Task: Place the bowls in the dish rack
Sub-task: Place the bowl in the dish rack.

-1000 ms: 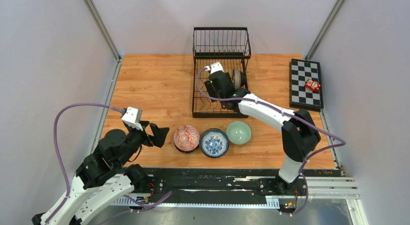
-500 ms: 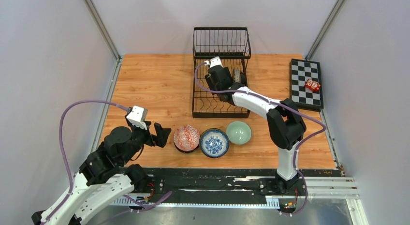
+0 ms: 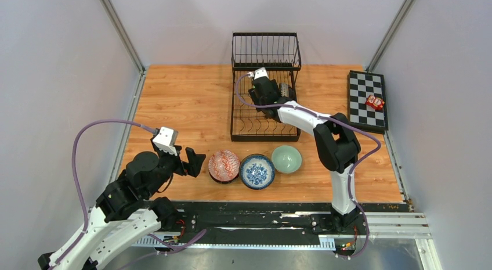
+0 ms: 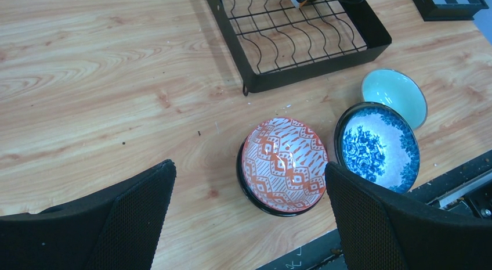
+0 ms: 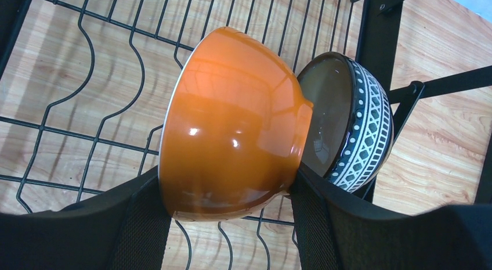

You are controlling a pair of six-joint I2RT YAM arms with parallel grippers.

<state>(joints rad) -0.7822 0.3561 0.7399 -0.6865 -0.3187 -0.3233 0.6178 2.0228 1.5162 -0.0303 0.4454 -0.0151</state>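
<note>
Bowls, three loose: a red-patterned bowl (image 3: 224,165), a blue floral bowl (image 3: 257,171) and a pale green bowl (image 3: 286,158) sit in a row close to the worktop's near edge, about mid-width, rims up. Red and blue touch or nearly touch; blue overlaps the green's rim in the left wrist view.

Dish rack (image 3: 255,138) is at the middle of the far edge. Black wire, wavy slotted base, raised basket behind.

Only the right wrist view shows what's inside: an orange bowl (image 5: 232,125), glossy glaze, plain outside, white rim edge, tipped on its side over the base wires. Its foot leans on a dark bowl (image 5: 348,125) with a white geometric band and a brownish inside, also on edge. From the top view the arm hides most of this.

Right gripper (image 5: 225,180) is clamped on the orange bowl, mesh-textured black fingers on either side of its lower part.

Left gripper (image 3: 194,162) is spread wide and holds nothing, well above the worktop just left of the red-patterned bowl.

Worktop is light wood grain. A checkered board (image 3: 366,100) lies by the right edge near the far corner.
</note>
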